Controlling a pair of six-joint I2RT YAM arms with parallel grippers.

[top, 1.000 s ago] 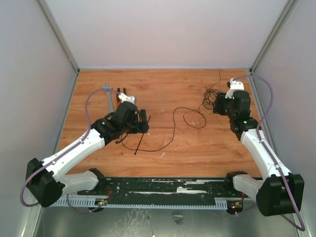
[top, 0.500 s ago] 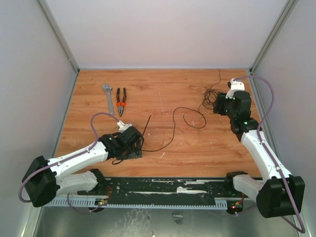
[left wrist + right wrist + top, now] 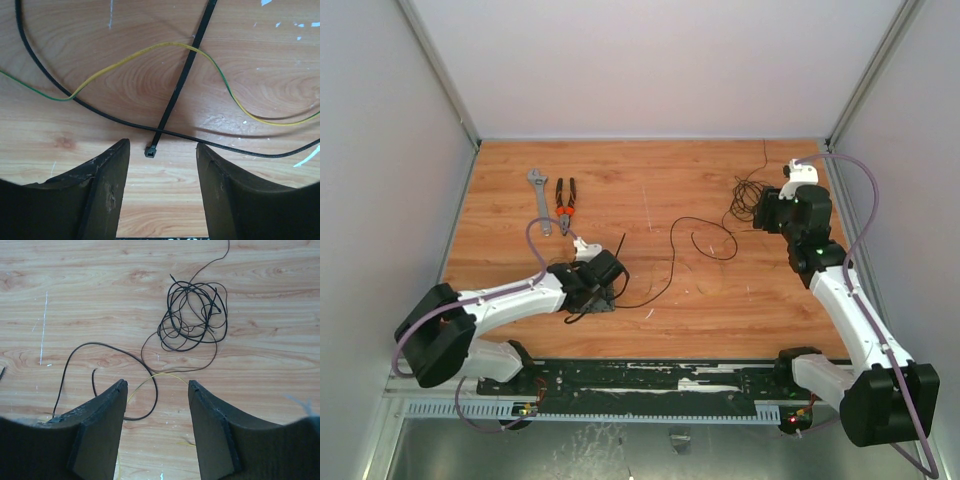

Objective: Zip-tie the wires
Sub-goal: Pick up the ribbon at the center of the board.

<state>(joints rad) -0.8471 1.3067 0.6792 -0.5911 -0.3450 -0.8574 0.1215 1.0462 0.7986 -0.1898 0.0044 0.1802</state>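
The zip tie [image 3: 182,80] is laid on the bench [image 3: 650,190], crossed by strands of the wires [image 3: 192,315], its head straddled by the spread left claw [image 3: 162,145]. Well right of it, the right claw [image 3: 156,385] is held spread above their tangle.

My left hand [image 3: 603,288] is down on the desk [image 3: 650,170], on the near side of the pliers [image 3: 564,203], with the zip tie [image 3: 617,248] poking out toward them. The wires [image 3: 748,198] lie well to the right of the pliers, beside my right hand [image 3: 767,210].

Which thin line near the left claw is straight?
The zip tie, a flat black strip with a square head just before the left gripper; the black wire and yellow-green wire both curve.
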